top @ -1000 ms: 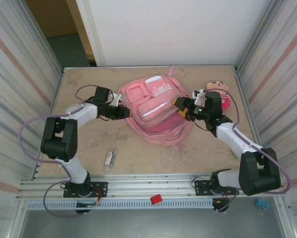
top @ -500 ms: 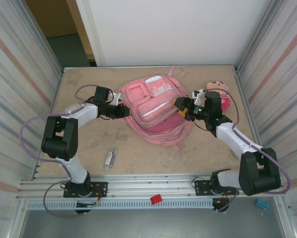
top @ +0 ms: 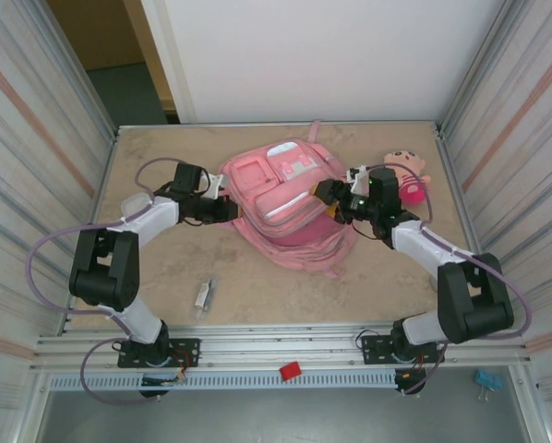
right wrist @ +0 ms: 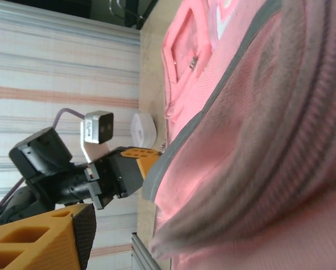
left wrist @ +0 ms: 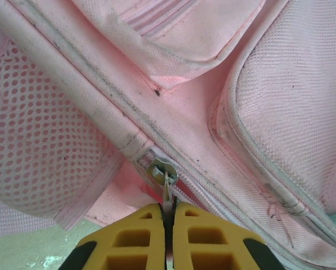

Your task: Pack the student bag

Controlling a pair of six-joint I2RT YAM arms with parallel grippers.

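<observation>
Tabletop [top: 156, 268] of mottled beige carries the student bag [top: 285, 203] at its middle, with a white back wall [top: 304, 55] beyond the bag and striped curtains to either side. At the bag's left side the left gripper [left wrist: 169, 236] is pinched closed on the zipper pull [left wrist: 167, 191]. At the bag's right edge sits the right gripper [top: 329, 199]; its jaws are open and grip nothing yet.

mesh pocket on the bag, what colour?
Pink, netted with small holes. The pocket shows best in the left wrist view.
</observation>
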